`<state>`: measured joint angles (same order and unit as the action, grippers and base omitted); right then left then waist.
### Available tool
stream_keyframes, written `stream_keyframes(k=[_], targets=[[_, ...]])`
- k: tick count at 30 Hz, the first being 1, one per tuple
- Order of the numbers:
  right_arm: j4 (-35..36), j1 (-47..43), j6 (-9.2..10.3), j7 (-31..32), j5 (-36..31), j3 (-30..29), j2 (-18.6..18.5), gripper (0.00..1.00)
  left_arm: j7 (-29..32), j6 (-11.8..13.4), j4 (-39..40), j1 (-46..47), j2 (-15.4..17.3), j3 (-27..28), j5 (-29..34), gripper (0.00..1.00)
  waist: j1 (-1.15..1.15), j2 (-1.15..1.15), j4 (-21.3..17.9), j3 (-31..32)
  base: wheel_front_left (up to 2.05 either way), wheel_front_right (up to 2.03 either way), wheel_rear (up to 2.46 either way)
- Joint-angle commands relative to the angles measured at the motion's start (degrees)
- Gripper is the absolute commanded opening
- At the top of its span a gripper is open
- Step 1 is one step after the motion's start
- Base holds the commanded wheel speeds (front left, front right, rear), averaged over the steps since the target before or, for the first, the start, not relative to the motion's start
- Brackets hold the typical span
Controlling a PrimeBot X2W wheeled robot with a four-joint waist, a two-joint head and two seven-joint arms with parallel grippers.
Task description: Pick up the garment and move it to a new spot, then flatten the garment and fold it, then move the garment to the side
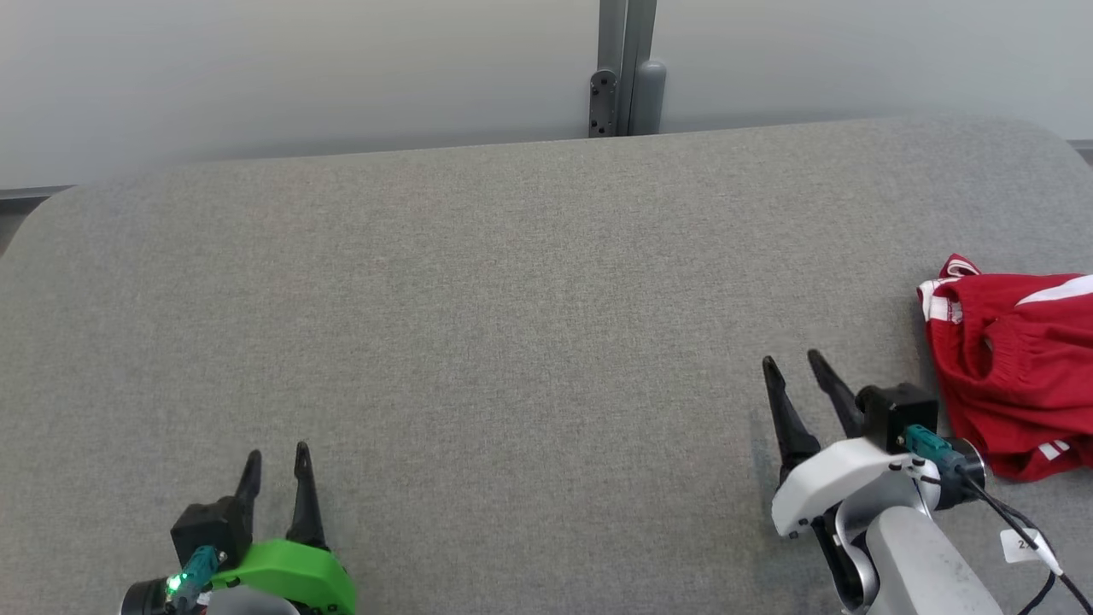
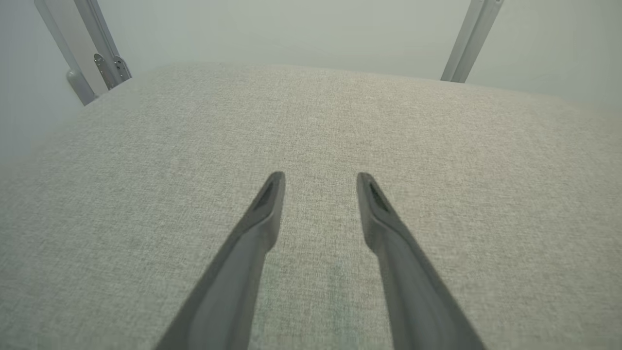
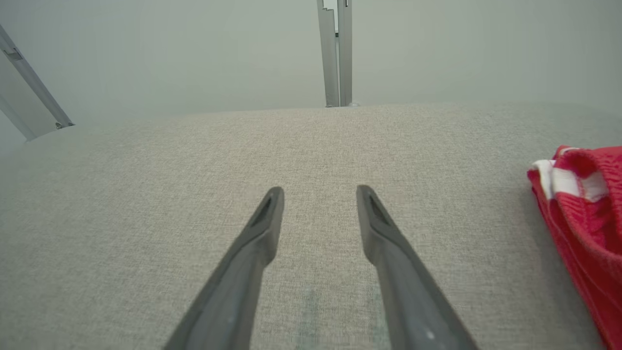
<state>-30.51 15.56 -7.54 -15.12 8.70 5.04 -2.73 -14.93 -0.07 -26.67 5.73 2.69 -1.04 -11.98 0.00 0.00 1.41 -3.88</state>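
Observation:
The garment [image 1: 1016,367] is a red piece with white stripes, lying bunched at the right edge of the grey padded table [image 1: 512,299]; the head view cuts it off on the right. It also lies at the right edge of the right wrist view, garment [image 3: 583,209]. My right gripper [image 1: 794,363] hovers just left of the garment, open and empty, apart from the cloth. In its own wrist view the right gripper [image 3: 319,194] has bare table between its fingers. My left gripper [image 1: 277,457] is at the lower left, open and empty, with the left gripper [image 2: 320,180] over bare fabric.
A grey metal post [image 1: 626,68] stands behind the table's far edge against a pale wall. The table's corners are rounded. A white tag and black cable [image 1: 1025,530] hang from my right wrist near the garment.

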Motion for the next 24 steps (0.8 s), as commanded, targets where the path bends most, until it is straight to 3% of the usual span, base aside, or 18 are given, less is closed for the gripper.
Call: stream_keyframes(k=[1,4,24], targets=[[-0.2,-0.2,0.0,0.1,0.1,-0.1,0.1,0.0,0.1,0.0,-0.3,-0.1,-0.1,0.1,-0.1,0.0,0.0,0.0,0.0,0.0,0.0,0.0,0.0],[-1.3,-1.4,0.0,0.4,1.0,-0.3,0.2,0.0,0.7,-0.1,-1.5,-0.5,-0.2,0.3,-0.9,0.0,0.0,0.0,0.0,0.0,0.0,0.0,0.0],[3.4,-3.5,0.02,5.7,22.1,-3.1,0.1,0.0,5.9,-2.0,2.3,-0.3,-0.1,2.1,-21.2,0.0,0.0,0.0,-0.2,0.6,0.0,0.0,0.0]])
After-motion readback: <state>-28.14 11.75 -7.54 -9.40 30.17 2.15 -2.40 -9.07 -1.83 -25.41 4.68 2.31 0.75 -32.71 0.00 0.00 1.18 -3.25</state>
